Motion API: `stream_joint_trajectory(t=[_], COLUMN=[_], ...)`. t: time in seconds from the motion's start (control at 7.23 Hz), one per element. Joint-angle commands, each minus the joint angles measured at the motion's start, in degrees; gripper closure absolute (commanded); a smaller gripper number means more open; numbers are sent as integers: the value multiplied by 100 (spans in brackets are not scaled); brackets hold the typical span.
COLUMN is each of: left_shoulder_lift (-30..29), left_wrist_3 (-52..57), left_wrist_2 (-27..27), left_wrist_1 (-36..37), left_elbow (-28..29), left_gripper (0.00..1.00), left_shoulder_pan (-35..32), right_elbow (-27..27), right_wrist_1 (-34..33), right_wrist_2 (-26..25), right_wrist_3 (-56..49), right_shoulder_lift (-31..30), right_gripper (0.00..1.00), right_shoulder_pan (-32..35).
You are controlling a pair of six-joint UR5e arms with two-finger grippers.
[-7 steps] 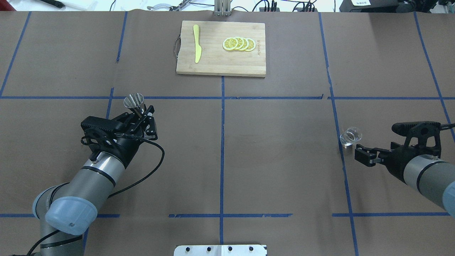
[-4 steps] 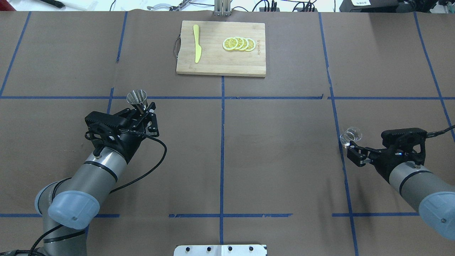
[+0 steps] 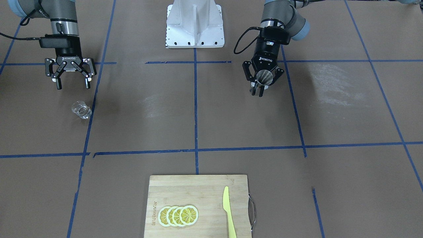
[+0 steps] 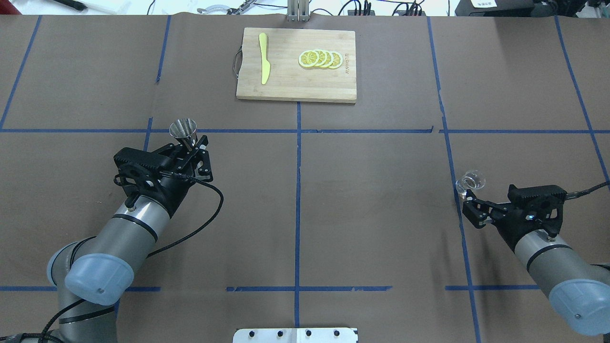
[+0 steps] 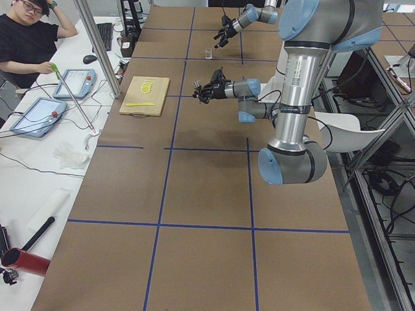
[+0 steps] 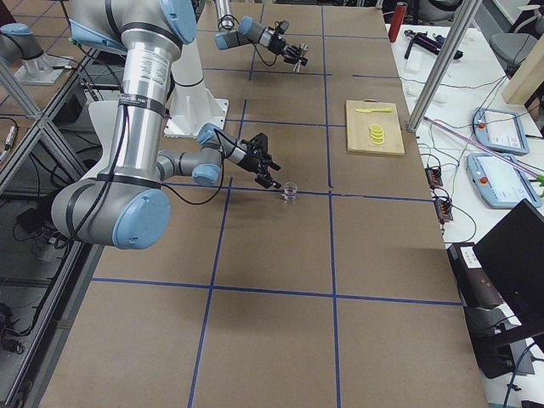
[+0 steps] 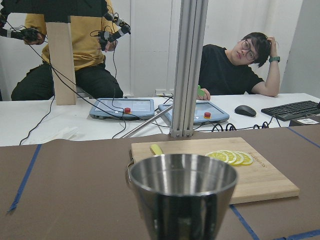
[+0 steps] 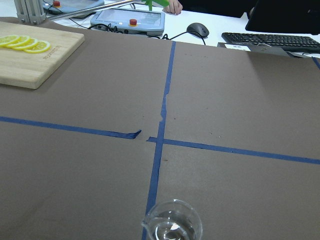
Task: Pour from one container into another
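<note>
- Left fingers (image 3: 257, 90) clamped on the steel jigger (image 3: 264, 77), which sits upright and looks lifted off the tabletop (image 3: 231, 112), upper right of the front view.
- Right fingers (image 3: 59, 84) spread wide and empty, just short of the glass cup (image 3: 81, 110) standing at mid-left.
- Nothing poured yet; cup grasp, lift and tilt are left.
- Both arms reach forward and low, right wrist tilted further down than the left.

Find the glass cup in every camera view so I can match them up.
Front-facing: cup at left, mid-height.
Overhead: cup at right, mid-height.
Exterior left: cup far off, top centre.
Exterior right: cup near the centre.
Left wrist: not in it.
Right wrist: cup at the bottom edge, centre.
Shared landmark: the cutting board, seen in all six views.
</note>
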Motion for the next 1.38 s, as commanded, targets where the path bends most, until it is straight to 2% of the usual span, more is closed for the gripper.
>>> stream_joint_trajectory(t=[0.0, 0.28, 0.42, 0.69, 1.25], left_shoulder_lift=[0, 9, 9, 9, 9], left_wrist_3=[0, 0, 0, -9, -9], left_wrist_2=[-1, -10, -10, -10, -45], left_wrist_1=[9, 0, 0, 0, 0], left_elbow=[20, 134, 134, 187, 213], left_gripper=[100, 100, 100, 100, 100], left_shoulder_pan=[-1, -9, -27, -36, -62], right_elbow=[-702, -853, -1133, -1381, -1496], right_wrist_1=[706, 727, 745, 762, 762], right_wrist_2=[-606, -792, -802, -890, -916], right_wrist_3=[-81, -82, -90, -99, -274], right_shoulder_lift=[169, 354, 677, 750, 785], right_gripper=[0, 0, 0, 0, 0], right_shoulder_pan=[-200, -314, -298, -306, -140])
